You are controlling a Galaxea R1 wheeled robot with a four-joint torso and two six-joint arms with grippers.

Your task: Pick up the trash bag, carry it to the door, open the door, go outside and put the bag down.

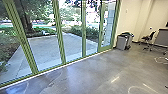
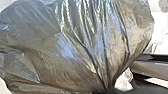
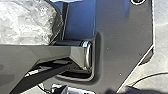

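The trash bag point(image 2: 75, 50) is at the left hand point(image 2: 107, 90); its shiny folds draw together into a tight neck there, and the hand is clamped on that neck. From the hand the bag swells outward, its far end cut off and whatever lies behind it hidden. Just beside the neck is a pale crumpled bit point(image 2: 125, 81), too blurred to name.

Whether the right hand is apart or together I cannot tell. Near it, crinkled pale plastic point(image 3: 27, 22) bulges out, partly covered by the robot's own bar; I cannot tell whether this is the same bag.

Well ahead of both hands, a glass wall in green frames point(image 1: 60, 37) runs across the room, its top cut off; which panel is the door is hard to make out. Through it lies a paved area point(image 1: 47, 50) with greenery. Ahead and to the hands' right stand a grey bin point(image 1: 121, 42), its contents unclear, and a dark chair point(image 1: 149, 37).
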